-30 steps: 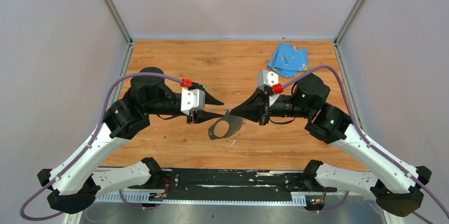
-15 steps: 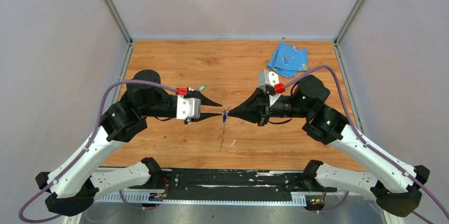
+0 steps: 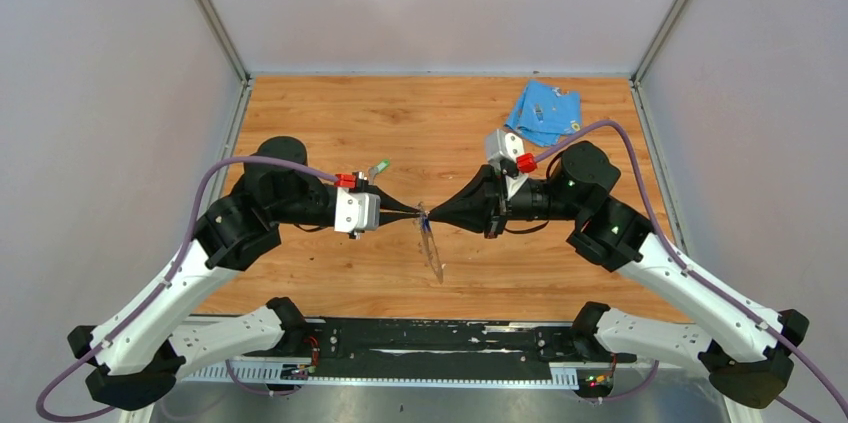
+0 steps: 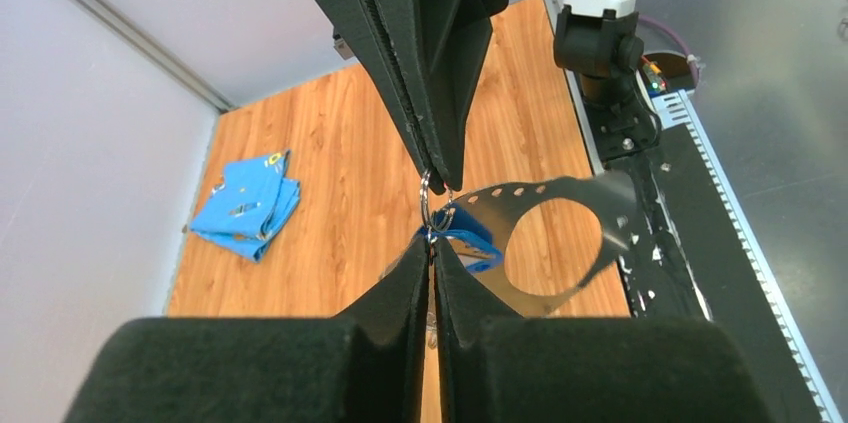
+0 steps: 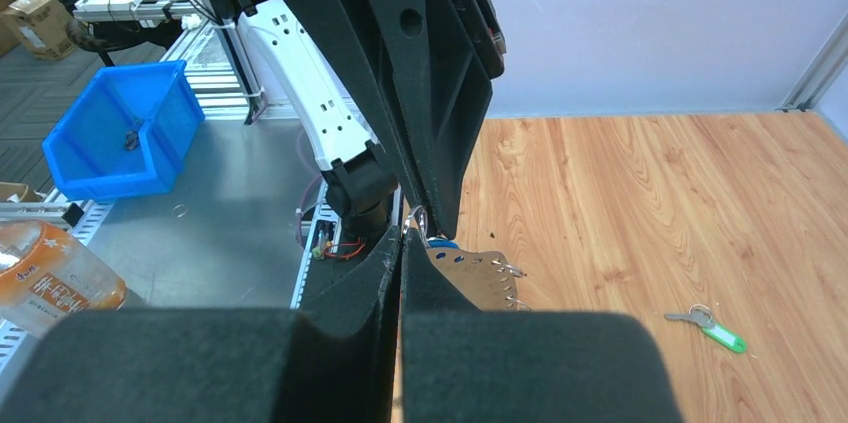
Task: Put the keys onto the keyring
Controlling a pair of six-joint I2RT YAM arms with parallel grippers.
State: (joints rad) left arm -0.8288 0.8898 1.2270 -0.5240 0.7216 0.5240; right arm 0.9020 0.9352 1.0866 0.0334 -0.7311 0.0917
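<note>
Over the middle of the wooden table (image 3: 330, 283), the left hand (image 3: 414, 214) and right hand (image 3: 433, 213) meet tip to tip. The right hand is clamped on the large thin grey metal oval keyring (image 4: 615, 218), which hangs below. The left hand pinches the small blue-headed key (image 4: 466, 243). Farther back, the green-headed key (image 3: 381, 167) lies on the table, and beyond it a folded light-blue cloth (image 3: 544, 111).

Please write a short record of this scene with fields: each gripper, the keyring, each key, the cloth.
right gripper: shut, holding the large thin grey metal keyring in the air
left gripper: fingers nearly together by the small blue-headed key; grip unclear
small green-headed key: lying on the wooden table, away from both grippers
light-blue cloth: far right corner
</note>
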